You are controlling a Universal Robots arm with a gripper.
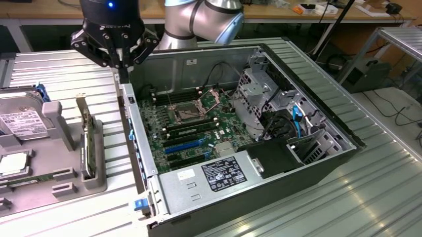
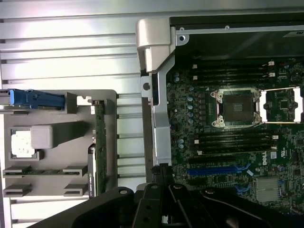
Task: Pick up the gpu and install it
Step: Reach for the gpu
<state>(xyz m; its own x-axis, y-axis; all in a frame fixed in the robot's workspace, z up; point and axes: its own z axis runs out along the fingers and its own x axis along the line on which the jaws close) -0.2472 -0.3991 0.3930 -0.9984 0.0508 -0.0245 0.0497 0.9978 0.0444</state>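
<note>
Nearest me sits the open computer case (image 1: pixel 197 197), with the power supply (image 1: pixel 221 175) at its far end and the motherboard (image 1: pixel 191 118) exposed in front. On the exterior view's left, the gpu (image 1: pixel 86 148) stands on edge in a grey tray (image 1: pixel 33 200), untouched and well apart from the gripper (image 1: pixel 122 71). I note its fingers pressed together, holding nothing, above the case's near corner.

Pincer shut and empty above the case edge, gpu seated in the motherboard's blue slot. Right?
No. The gpu is not in the blue slot, which sits empty; it stands on edge in the grey holder beside the case, as the exterior view shows. The pincer is shut and empty above the case edge, as you say.
</note>
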